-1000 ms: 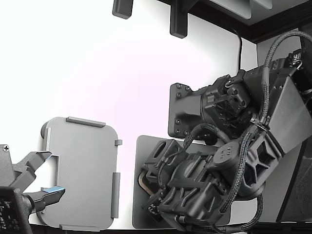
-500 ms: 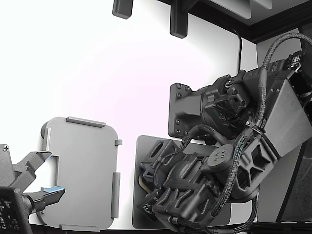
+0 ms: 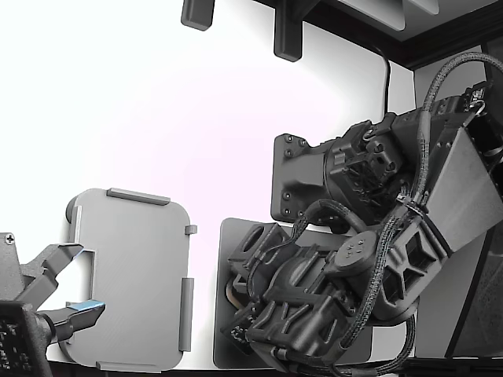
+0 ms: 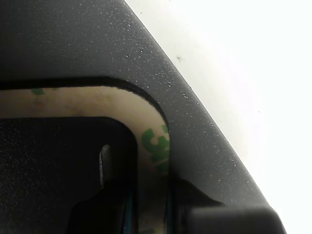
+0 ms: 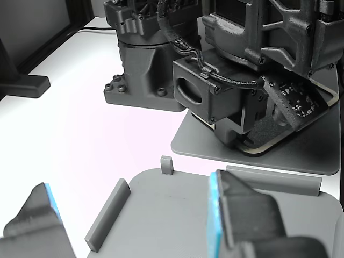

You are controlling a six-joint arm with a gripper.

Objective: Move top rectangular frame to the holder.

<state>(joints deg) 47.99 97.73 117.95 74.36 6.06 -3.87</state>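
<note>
Toward the near right corner of the white worktop [image 3: 157, 118], as the exterior view shows it, a dark grey mat [image 3: 222, 314] is laid flat, and the top rectangular frame [image 4: 146, 117] is seen lying on it, its beige-tan band with green markings curving round one rounded corner in the wrist view. The end effector [image 5: 242, 131] is lowered onto that frame, with a dark finger on either side of the band in the wrist view; whether the fingers are pressed against the band or merely straddle it cannot be told. In the other view a thin tan edge of the frame [image 5: 269, 146] is visible beneath the black wrist housing. The holder [image 3: 134, 275], a light grey tray with raised darker tabs on its edges, is placed near the front edge of the worktop at the exterior view's left, apart from the mat, with a strip of bare white worktop between them. A second gripper [image 3: 63, 290] with a blue pad is seen at the holder's left edge in the exterior view. The arm's black base [image 3: 299, 177] is mounted on the worktop behind the mat. Dark feet [image 3: 287, 35] of other equipment are seen along the far edge.
</note>
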